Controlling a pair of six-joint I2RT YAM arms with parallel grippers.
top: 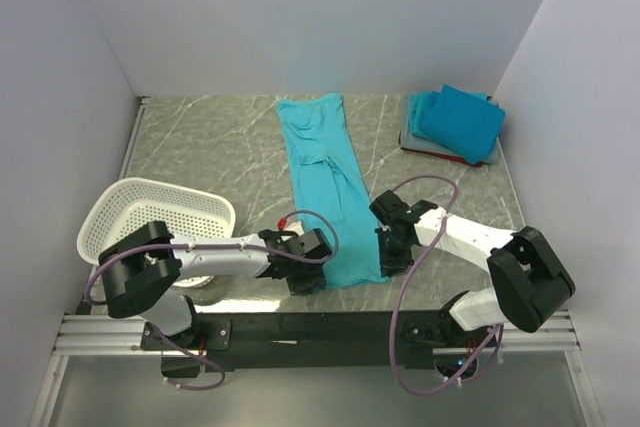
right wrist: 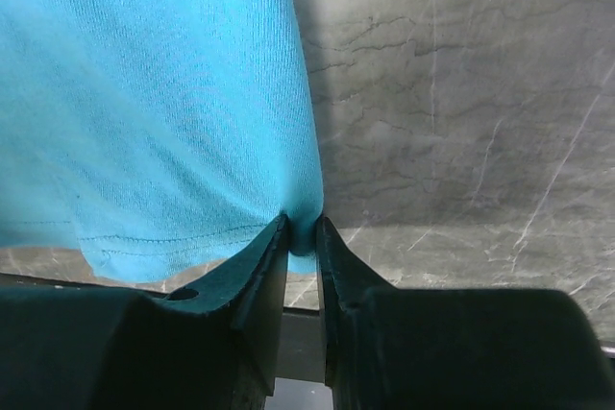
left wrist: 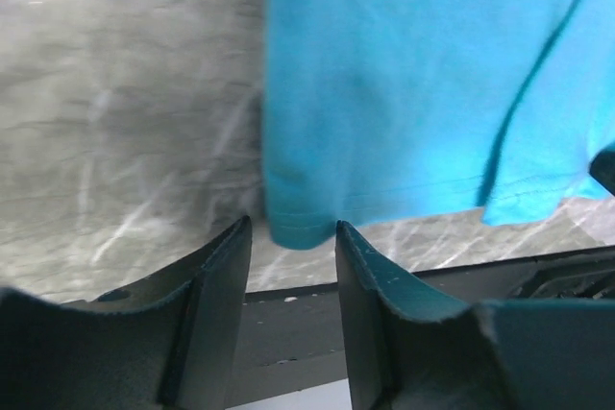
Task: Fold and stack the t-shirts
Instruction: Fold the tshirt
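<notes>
A teal t-shirt (top: 328, 187), folded into a long narrow strip, lies down the middle of the table. My left gripper (top: 312, 269) is open at its near left corner; in the left wrist view that hem corner (left wrist: 298, 228) sits just at the tips of my open gripper (left wrist: 291, 237), not pinched. My right gripper (top: 390, 255) is shut on the near right corner; in the right wrist view my gripper (right wrist: 303, 229) pinches the teal cloth (right wrist: 144, 103). A stack of folded t-shirts (top: 455, 125), teal on top over pale grey-blue and red, lies at the far right.
A white perforated basket (top: 150, 222) stands at the near left, beside my left arm. A black rail (top: 330, 327) runs along the table's near edge. White walls close in the table on three sides.
</notes>
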